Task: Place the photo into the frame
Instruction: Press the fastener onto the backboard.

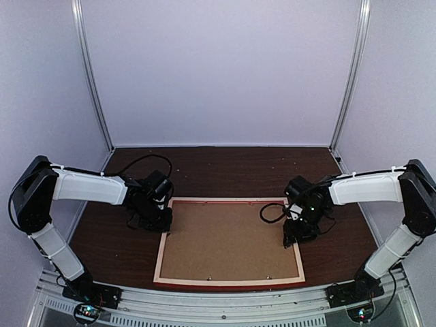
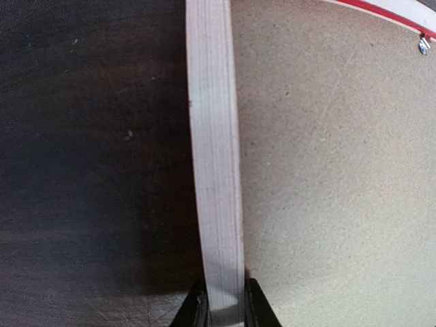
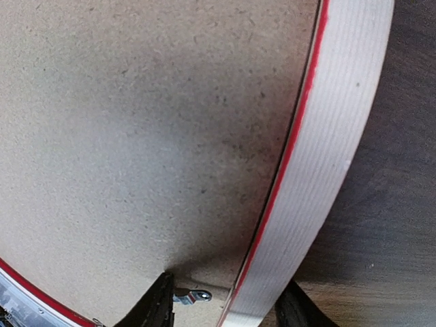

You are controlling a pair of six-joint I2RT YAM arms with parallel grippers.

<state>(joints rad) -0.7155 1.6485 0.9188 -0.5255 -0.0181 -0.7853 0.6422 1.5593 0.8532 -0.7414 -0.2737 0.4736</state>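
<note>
1. Table (image 1: 225,167): one, dark brown. It bears the frame, with an arm at each side.
2. Frame (image 1: 231,281): one, lying face down by the table's near edge with its pale wood back up. The wrist views show the red line along its inner edge.
3. Board (image 1: 228,238): one, brown, flat inside the frame and filling its opening. The photo shows in no view, and I cannot tell whether it lies under the board.
4. Left claw (image 2: 219,315): at the frame's left rail, near the far corner. Its own view shows a finger pressed to each side of the rail, gripping it.
5. Right claw (image 3: 228,312): at the right rail, spread and gripping nothing. One finger is over the board and the other outside the rail.
6. Clips: one metal clip (image 2: 424,45) by a rail in the left wrist view. One clip (image 3: 194,295) sits beside the right claw's inner finger.
</note>
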